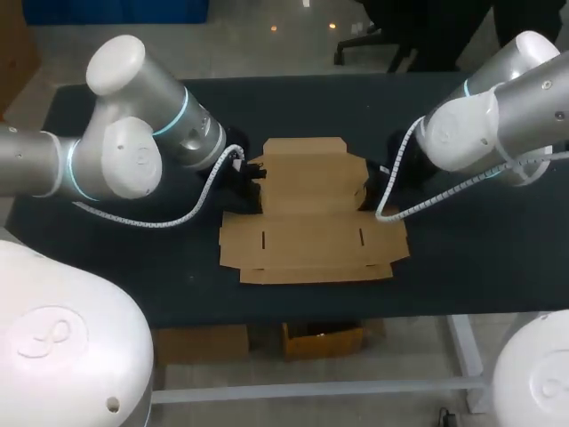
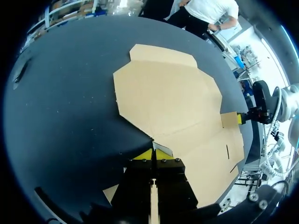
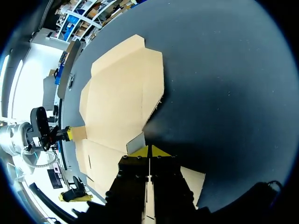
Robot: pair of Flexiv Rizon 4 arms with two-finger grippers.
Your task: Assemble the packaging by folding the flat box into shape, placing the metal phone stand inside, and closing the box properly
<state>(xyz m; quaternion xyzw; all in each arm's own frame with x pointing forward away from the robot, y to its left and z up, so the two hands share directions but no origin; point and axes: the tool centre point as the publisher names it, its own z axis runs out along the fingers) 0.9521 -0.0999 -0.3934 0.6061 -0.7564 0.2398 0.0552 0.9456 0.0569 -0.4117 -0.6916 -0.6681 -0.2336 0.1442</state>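
Pressing with the left gripper (image 2: 153, 155), yellow tips together, against the outside of the thin side flap at 9 o'clock of the flat box (image 1: 311, 222); likewise with the right gripper (image 3: 149, 151) at 3 o'clock. Smooth tan cardboard, die-cut and creased, two short slits, spread mid-table (image 1: 462, 258) on matte dark cloth. Reaching in low from 10 and 2 o'clock, rounded white-and-silver elbows raised, wrists angled inward.

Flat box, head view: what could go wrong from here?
1. The left gripper and right gripper each push from outside against a thin side flap of the cardboard box; uneven pushing could tear or skew it.
2. The rest lies loose on the table, so it may slide rather than fold.
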